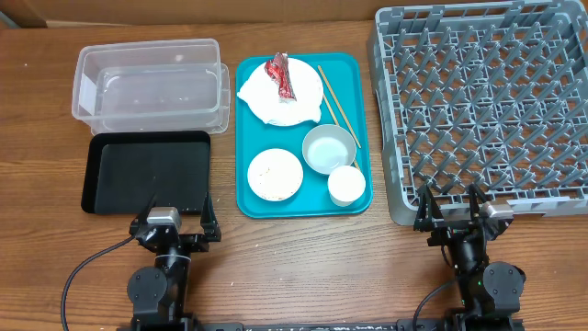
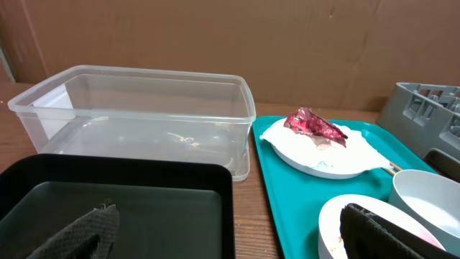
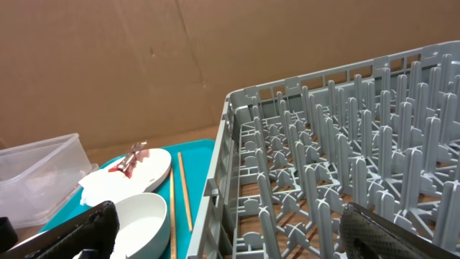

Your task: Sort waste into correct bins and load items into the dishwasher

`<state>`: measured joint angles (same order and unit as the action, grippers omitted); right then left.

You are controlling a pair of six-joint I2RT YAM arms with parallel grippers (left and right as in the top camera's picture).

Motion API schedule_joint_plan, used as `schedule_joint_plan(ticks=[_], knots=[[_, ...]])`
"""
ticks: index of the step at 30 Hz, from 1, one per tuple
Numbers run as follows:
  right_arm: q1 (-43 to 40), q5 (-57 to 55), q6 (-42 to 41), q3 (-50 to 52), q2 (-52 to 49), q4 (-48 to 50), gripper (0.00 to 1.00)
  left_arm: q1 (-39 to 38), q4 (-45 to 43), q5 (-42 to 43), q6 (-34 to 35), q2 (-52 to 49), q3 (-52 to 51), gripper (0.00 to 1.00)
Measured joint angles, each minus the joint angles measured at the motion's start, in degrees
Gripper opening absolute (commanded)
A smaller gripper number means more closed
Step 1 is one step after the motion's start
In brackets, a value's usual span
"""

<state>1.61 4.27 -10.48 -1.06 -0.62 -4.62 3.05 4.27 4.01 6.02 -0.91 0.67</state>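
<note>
Left gripper (image 1: 179,211), fingers apart and empty, sits by the black tray (image 1: 138,170); red wrapper (image 1: 280,77) lies ahead-right on the large plate (image 1: 303,103), long axis pointing away; right gripper (image 1: 450,208), also apart, is farther

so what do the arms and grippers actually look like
The left arm and right arm are black with rounded joint housings. The left gripper and right gripper each have two black tapered fingers and a silver-grey block at the wrist. The pads look dark and rough-textured. A black cable loops off each base.
</note>
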Motion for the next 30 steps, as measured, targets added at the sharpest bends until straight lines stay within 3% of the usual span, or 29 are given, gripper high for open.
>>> schedule_joint_plan(ticks=[30], knots=[[0.0,-1.4,0.0,0.0,0.0,-0.1,1.0,0.0,0.0,0.0,0.0,0.0,0.0,1.0]])
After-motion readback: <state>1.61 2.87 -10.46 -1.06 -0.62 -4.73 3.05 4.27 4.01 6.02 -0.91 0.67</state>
